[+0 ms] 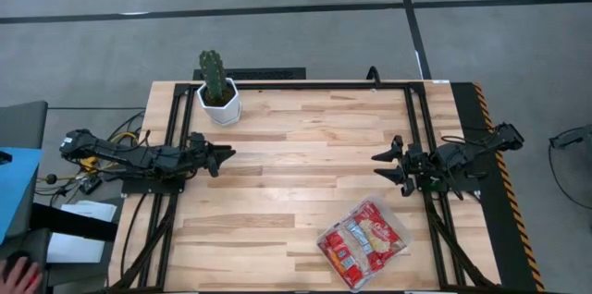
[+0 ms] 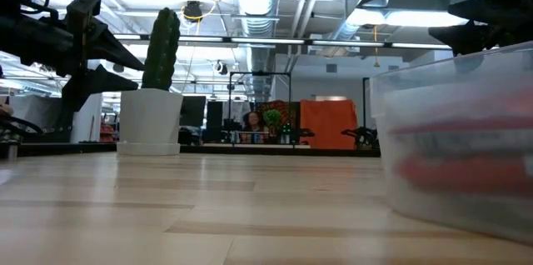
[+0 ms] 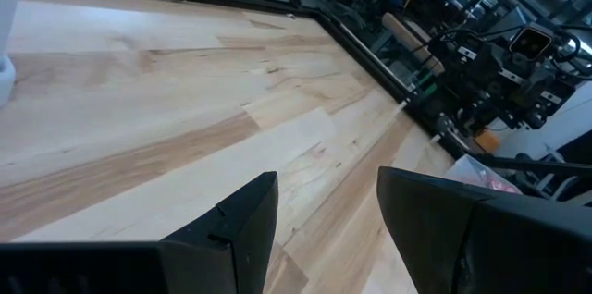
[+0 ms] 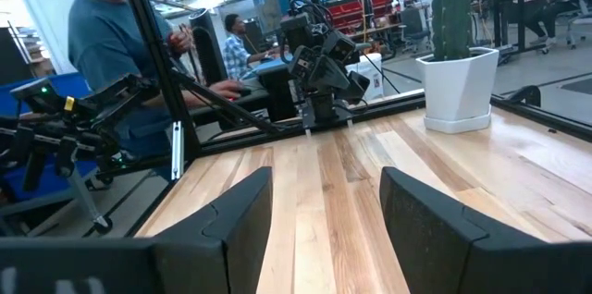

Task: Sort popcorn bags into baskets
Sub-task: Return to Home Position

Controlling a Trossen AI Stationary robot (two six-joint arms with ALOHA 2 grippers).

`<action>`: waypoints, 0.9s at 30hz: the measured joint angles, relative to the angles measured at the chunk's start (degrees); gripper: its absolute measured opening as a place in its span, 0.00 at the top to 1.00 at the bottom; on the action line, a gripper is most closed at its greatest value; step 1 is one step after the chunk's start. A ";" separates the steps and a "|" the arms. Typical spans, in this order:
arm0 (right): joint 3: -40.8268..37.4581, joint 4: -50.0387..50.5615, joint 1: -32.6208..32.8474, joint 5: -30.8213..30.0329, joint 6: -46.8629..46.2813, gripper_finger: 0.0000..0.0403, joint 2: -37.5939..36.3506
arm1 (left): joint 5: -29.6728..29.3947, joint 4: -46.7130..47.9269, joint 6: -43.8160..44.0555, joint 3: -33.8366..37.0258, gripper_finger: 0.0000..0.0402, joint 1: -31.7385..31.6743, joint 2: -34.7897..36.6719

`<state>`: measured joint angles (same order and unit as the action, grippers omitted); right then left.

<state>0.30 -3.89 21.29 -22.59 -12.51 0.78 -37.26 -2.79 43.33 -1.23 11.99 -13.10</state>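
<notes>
A clear plastic basket [image 1: 363, 244] stands near the table's near right edge and holds several red popcorn bags [image 1: 370, 237] with pale centres. In the low view the basket [image 2: 454, 144] fills the right side, red bags blurred behind its wall. My left gripper [image 1: 225, 155] hovers open over the table's left side, pointing right; its fingers frame bare wood in the left wrist view [image 3: 326, 211]. My right gripper [image 1: 381, 166] hovers open over the right side, pointing left, just beyond the basket; its wrist view [image 4: 326, 206] shows bare wood too.
A white pot with a green cactus [image 1: 217, 91] stands near the far left of the table. A black frame rail [image 1: 314, 84] runs along the far edge. A person in a blue shirt [image 4: 116, 44] stands beyond the left side.
</notes>
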 joint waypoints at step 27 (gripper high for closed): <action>-0.02 -0.01 -0.01 0.00 -0.02 0.45 0.00 | -0.01 0.39 -0.02 -0.11 0.56 0.00 0.00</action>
<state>0.27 -3.90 21.28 -22.59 -12.53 0.78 -37.27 -2.40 43.31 -1.34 11.99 -13.10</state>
